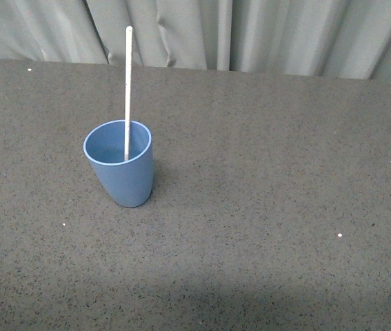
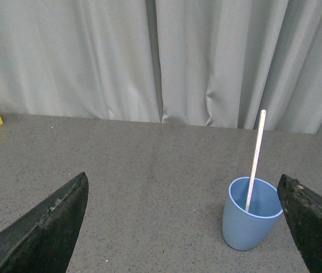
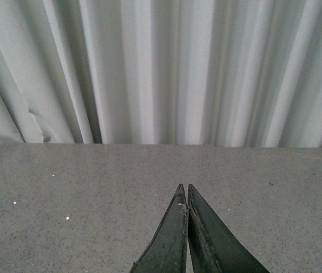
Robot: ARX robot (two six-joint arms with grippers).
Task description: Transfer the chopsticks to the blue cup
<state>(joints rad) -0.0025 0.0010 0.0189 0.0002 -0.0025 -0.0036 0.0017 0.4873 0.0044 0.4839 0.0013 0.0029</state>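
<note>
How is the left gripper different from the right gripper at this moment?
The left gripper has its jaws spread wide; the right gripper has its jaws pressed together. The left wrist view shows the blue cup holding a white stick between its fingers; the right shows only table. Both hold nothing.

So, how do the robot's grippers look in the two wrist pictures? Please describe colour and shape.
The left gripper has two dark, nearly black fingers, broad and wedge-shaped, tapering to points, with a rough matte surface. The right gripper has the same dark fingers, long and narrow, ending in sharp tips with pale scuff marks near them. No cables, markings or arm links show in any view.
</note>
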